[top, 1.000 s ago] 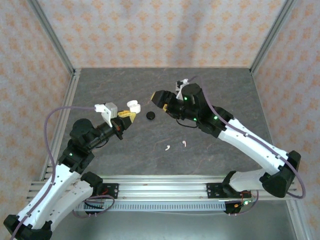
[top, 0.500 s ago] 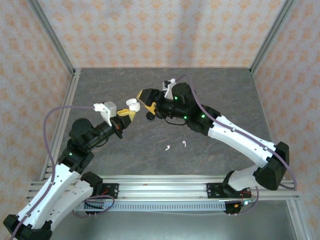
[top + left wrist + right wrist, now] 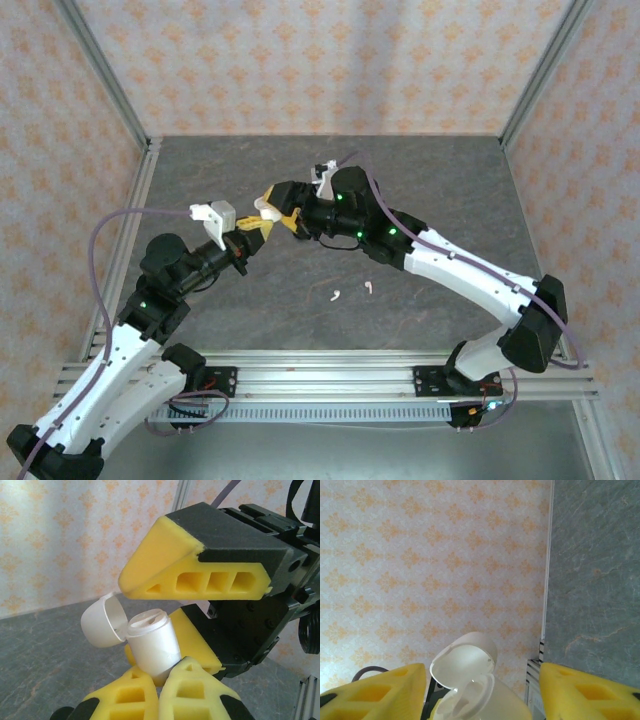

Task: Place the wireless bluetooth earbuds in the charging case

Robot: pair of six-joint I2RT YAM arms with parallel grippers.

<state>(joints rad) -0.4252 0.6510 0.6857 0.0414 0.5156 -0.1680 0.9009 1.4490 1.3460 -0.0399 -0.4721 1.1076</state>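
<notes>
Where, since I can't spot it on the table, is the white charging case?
In the left wrist view the white charging case, lid open, sits clamped in the left hand, between the right hand's spread fingers.

Charging case [image 3: 152, 647]: white, body and lid alike. Earbuds [image 3: 336, 295], two: white. Left gripper [image 3: 167, 675] and right gripper [image 3: 482, 695]: yellow fingers, black backing. Arms [image 3: 470, 275]: white shells, black joints. Cables [image 3: 100, 240]: purple. Table [image 3: 200, 170]: grey, marbled with paler veins. Walls [image 3: 300, 60]: cream, repeating orange floral motif.

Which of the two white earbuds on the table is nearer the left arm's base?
The left-hand earbud; the other earbud lies to its right.
</notes>
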